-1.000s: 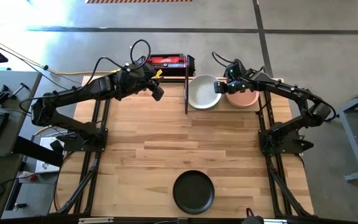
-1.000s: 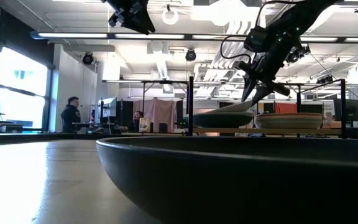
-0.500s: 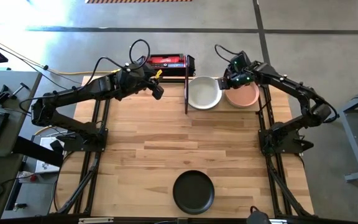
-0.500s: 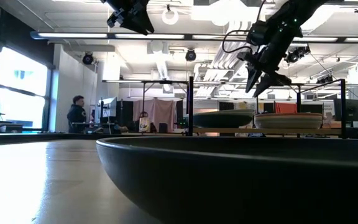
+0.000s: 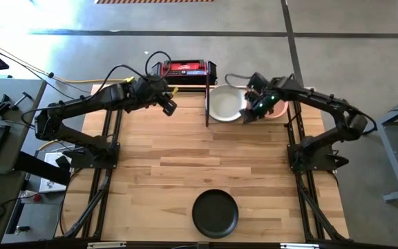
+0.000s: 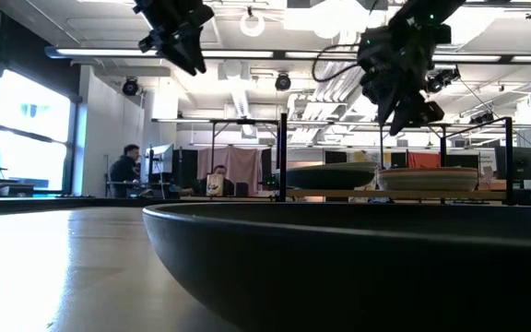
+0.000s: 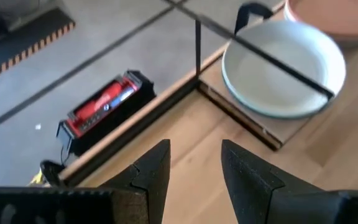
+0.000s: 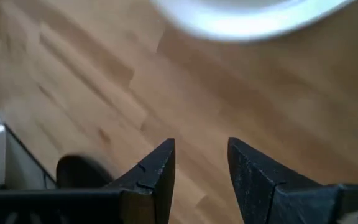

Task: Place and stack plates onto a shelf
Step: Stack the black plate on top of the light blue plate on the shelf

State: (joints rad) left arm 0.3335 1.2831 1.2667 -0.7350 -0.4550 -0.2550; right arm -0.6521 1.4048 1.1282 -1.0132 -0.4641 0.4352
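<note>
We hold both jaws open and empty, right gripper (image 5: 249,115) above the shelf (image 5: 216,124), since a black plate (image 5: 215,213) waits on the bench (image 5: 185,166).

Bright ceiling strip lights backlight the low view, while the right wrist view's pale plate (image 8: 253,15) smears with blur.

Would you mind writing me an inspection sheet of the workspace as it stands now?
Surface: pale butcher-block tabletop, bare wood.
Job's things: small wooden shelf with black tube frame at the far edge, holding a pale sage green round plate and a peach-pink round plate beside it; one black round plate near the front edge.
Clutter: red and black box beyond the far edge.
Grippers: left gripper raised near the far edge, jaws open, empty; right gripper above the shelf plates, jaws open, empty.
Cables: black loops on both arms.
Surroundings: people in the room behind.
</note>
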